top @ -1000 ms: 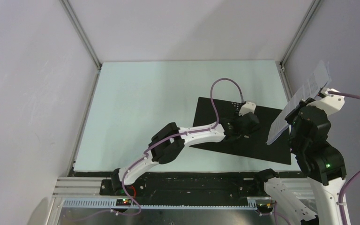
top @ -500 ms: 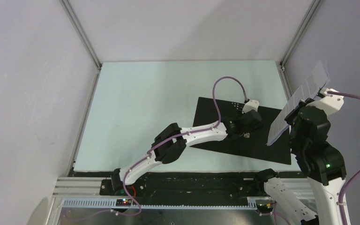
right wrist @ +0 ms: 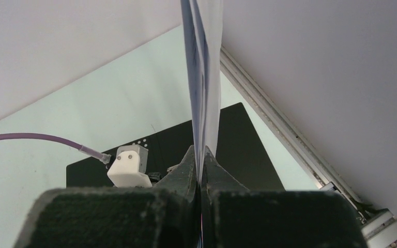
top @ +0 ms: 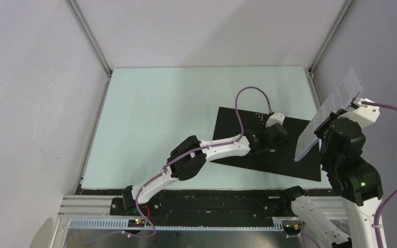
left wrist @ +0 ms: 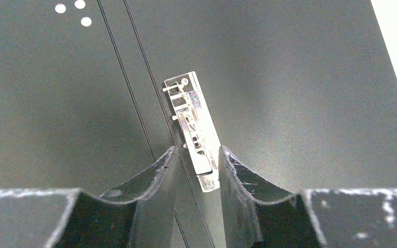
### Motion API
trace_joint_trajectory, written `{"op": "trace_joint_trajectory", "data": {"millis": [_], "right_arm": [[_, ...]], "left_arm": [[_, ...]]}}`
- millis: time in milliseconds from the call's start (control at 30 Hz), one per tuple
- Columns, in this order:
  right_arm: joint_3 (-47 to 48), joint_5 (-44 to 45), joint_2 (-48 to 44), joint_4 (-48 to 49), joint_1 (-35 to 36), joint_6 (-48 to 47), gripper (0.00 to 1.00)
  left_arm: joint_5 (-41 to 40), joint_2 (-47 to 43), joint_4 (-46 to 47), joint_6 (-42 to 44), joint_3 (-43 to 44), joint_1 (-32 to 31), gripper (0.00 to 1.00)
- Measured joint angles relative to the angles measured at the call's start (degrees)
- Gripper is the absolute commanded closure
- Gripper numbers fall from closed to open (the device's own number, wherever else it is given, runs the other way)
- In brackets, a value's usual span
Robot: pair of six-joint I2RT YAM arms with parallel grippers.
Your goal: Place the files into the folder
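Note:
The folder lies open on the table, black inside facing up, with a shiny metal clip along its spine crease. My left gripper hangs low over it. In the left wrist view its fingers stand on either side of the clip's near end, and the left gripper is open, with a gap on the left side. My right gripper is raised at the table's right edge, shut on the files. These white printed sheets stand edge-on, upward from its jaws.
The pale green table stretches left and behind the folder. Aluminium frame posts and grey walls close in the back and sides. A frame rail runs close beside the held sheets. Several small punch holes mark the folder's far part.
My left gripper's fingers have narrowed around the clip, and the arm has shifted slightly right over the folder. The right arm and the sheets have not moved.

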Motion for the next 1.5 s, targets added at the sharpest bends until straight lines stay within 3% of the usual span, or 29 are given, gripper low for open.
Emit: {"op": "trace_joint_trajectory", "data": {"millis": [233,300,500,633,833,1033,1333,1433,1500], "right_arm": [[0.92,-0.07,-0.17,-0.44,0.0,-0.02,1.0],[1.07,-0.07,-0.22,-0.5,0.0,0.0,1.0],[1.09,-0.11,-0.22,-0.96,0.0,0.0,1.0],[1.09,-0.63,-0.09,-1.22,0.0,0.02,1.0],[1.09,-4.94,1.38,-1.18,0.0,0.0,1.0],[-0.83,-18.36,5.25,1.16,0.66,0.61,1.0],[-5.03,-38.45,12.68,6.25,5.46,5.29,1.0],[-5.79,-44.11,15.87,8.68,6.56,6.71,1.0],[-6.73,-47.08,17.81,10.49,7.08,7.45,1.0]], "left_arm": [[0.26,0.0,-0.02,0.04,-0.02,0.02,0.65],[0.37,0.0,0.0,0.13,0.0,0.07,0.69],[0.09,0.0,-0.26,1.16,0.0,0.39,0.98],[-2.01,-1.09,1.03,0.52,-2.6,0.44,1.0],[-11.61,-11.89,1.38,-2.84,-19.45,0.63,1.0],[-17.51,-27.8,-0.81,-7.85,-40.54,3.82,1.0],[-14.12,-45.92,-1.79,-8.74,-60.08,8.81,1.0],[-11.98,-48.76,-3.34,-9.18,-62.97,9.81,1.0],[-10.71,-48.96,-4.11,-9.16,-63.39,10.19,0.94]]}}
